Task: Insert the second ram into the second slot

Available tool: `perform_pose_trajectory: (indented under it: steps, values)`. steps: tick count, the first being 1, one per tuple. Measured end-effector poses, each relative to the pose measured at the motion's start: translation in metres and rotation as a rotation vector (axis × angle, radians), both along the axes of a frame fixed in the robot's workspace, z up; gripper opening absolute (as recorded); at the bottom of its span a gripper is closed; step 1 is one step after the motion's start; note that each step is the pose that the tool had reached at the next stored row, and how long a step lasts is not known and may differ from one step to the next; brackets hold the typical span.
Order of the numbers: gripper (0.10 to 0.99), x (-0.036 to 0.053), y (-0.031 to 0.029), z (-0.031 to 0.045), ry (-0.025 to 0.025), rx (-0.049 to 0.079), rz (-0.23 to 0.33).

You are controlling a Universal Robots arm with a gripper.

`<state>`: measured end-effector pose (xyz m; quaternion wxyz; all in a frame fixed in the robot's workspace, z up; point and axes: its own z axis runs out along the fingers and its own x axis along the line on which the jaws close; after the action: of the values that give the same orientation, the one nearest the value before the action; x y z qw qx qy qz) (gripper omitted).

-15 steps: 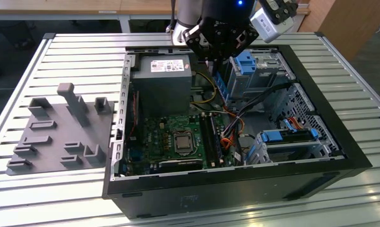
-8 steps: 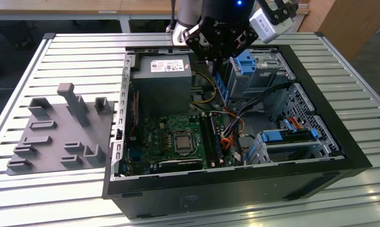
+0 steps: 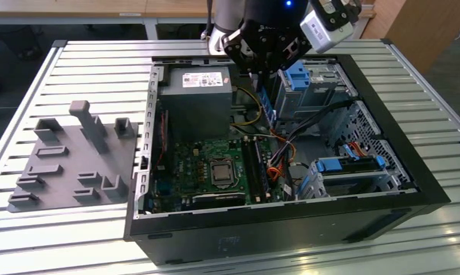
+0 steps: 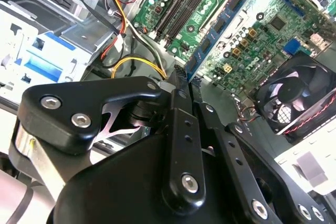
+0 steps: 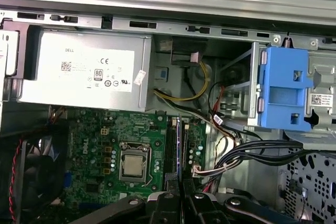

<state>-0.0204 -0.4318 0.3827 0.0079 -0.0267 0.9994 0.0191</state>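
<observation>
The black pincer [image 3: 259,70] is clamped on one end of the thin dark-blue circuit-board memory stick [image 4: 218,27]. The stick hangs straight below its fingertips inside the open black computer case [image 3: 291,229]. It is held above the green motherboard's long black memory slots [image 5: 169,148], toward the slatted metal tabletop's [image 3: 99,57] far edge.
</observation>
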Motion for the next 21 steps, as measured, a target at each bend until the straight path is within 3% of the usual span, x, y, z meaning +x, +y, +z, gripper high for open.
perform_pose_trajectory:
  steps: [21]
  values:
    - [0.137, 0.0000, 0.0000, 0.0000, 0.0000, 0.000, -0.096]
